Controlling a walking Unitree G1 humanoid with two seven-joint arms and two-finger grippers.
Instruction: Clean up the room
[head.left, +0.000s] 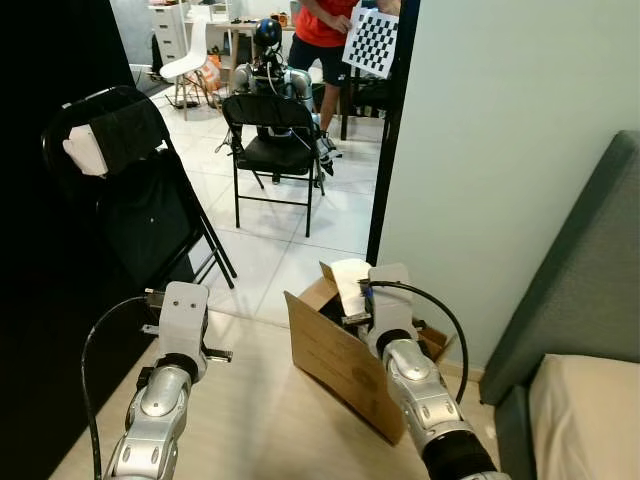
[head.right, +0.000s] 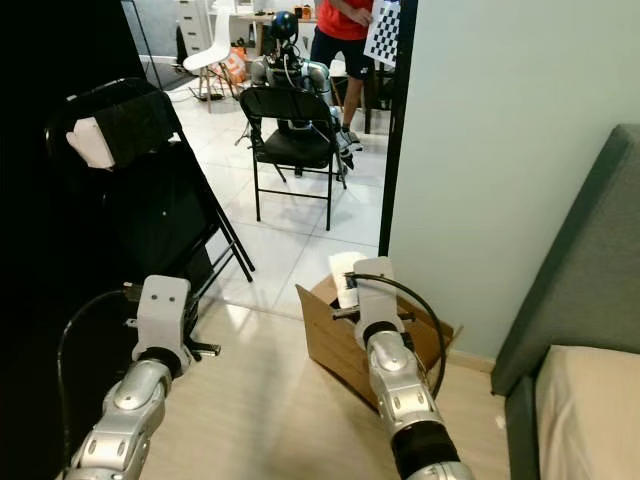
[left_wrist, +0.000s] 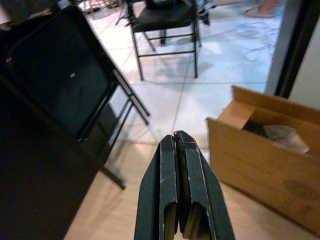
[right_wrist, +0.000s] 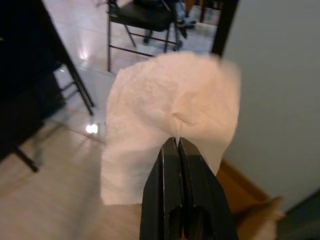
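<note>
White crinkled paper towel (right_wrist: 170, 115) pinched by right gripper (right_wrist: 178, 142) over cardboard box (head.left: 340, 365).

We identify a home used as a robot test space: grey bed (head.left: 590, 290), tiled floor (head.left: 300, 235), folding chairs (head.left: 272, 140), a seated humanoid robot (head.left: 268, 62), a calibration checkerboard (head.left: 371, 41), white drawers (head.left: 168, 30).
</note>
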